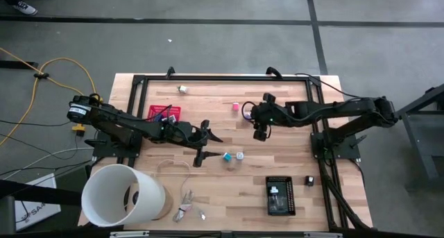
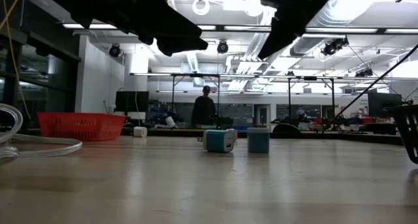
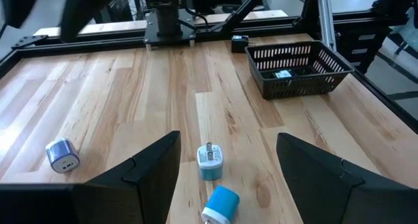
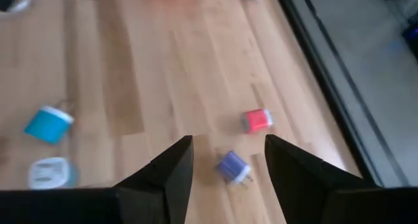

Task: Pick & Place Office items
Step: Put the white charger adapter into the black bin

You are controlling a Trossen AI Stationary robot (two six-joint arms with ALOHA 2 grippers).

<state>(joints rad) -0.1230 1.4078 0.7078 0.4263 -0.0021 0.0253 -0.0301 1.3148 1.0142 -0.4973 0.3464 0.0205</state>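
My left gripper (image 3: 222, 178) hangs wide open and empty over the teal plug (image 3: 210, 162), with a blue plug (image 3: 221, 204) right beside it on the table (image 3: 163, 87). My right gripper (image 4: 228, 160) is open and empty too, above the purple plug (image 4: 232, 166) near the pink one (image 4: 257, 120). I think I am about to grab, so next I go down and squeeze.

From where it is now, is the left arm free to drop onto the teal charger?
Probably yes. The left pincer hangs open above the table, and the teal charger lies between its fingers in the left wrist view, with only the blue charger close by.
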